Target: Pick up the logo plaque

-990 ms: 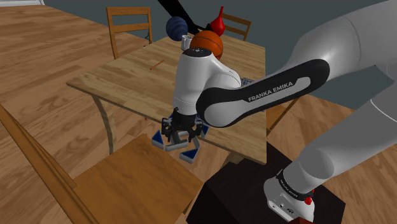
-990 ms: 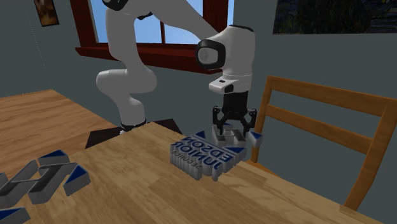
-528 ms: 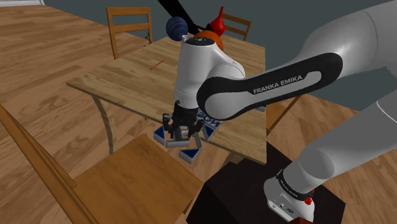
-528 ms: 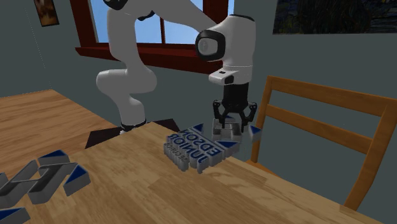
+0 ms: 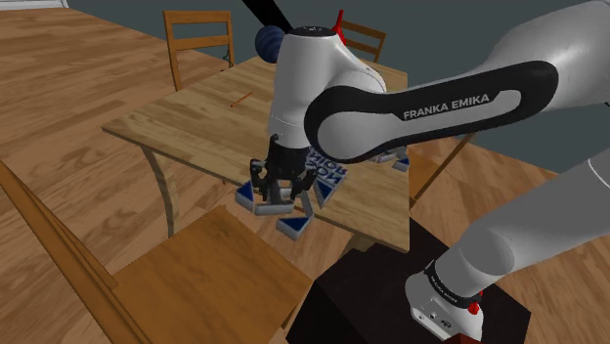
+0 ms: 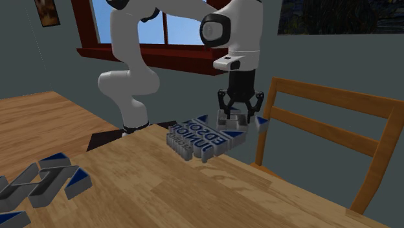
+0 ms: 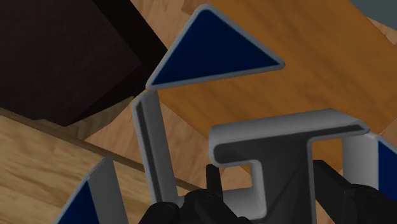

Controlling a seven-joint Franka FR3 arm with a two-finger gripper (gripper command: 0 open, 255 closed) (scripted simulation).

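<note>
Wooden surface (image 6: 162,194) lay just beneath the plaque (image 6: 194,139), which hung tilted near its edge. The plaque (image 6: 234,123) was clamped on one end only, so the long free end could have twisted loose.

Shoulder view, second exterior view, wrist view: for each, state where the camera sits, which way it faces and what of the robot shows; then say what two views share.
Shoulder view: beside and behind the stand, looking down over the table; arm and pincer show.
Second exterior view: across the table, facing the arm and the window behind it; arm and pincer show.
Wrist view: on the hand, looking along the pincer at the logo plaque; black fingers show.
Shared: both exterior views show the pincer clasping the plaque.
</note>
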